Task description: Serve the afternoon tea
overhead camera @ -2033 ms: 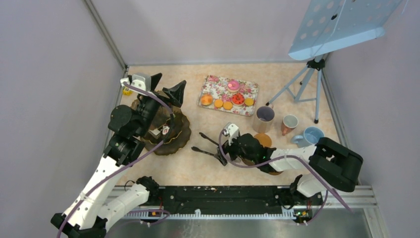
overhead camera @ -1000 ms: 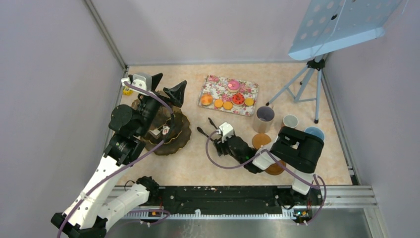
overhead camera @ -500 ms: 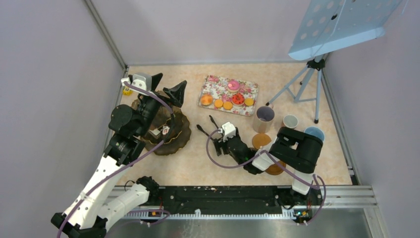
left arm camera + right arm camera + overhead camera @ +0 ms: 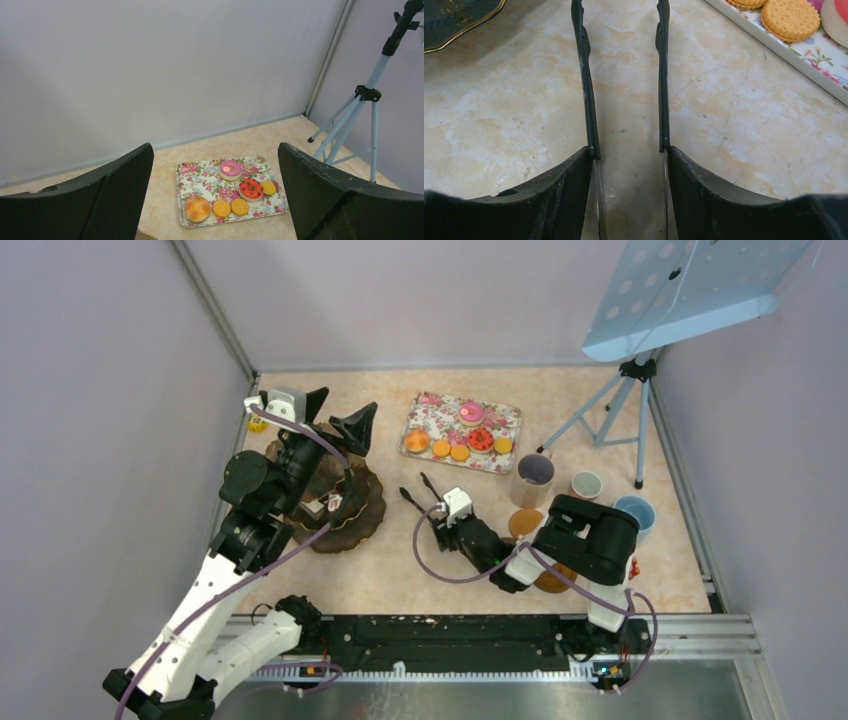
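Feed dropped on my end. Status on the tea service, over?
Left gripper open, empty, raised. Right gripper shut on tongs, tips short of tray. Cakes, biscuits on tray, untouched. Nothing between tongs and tray.

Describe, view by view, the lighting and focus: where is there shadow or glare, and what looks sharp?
Top external: soft, even light, no glare, only faint shadows. Left wrist: the left gripper looms dark in front, while the rose-patterned tray beyond is crisp. Right wrist: the right gripper holds the black tongs, which are sharp, with no dark shadow on the table between its fingers.
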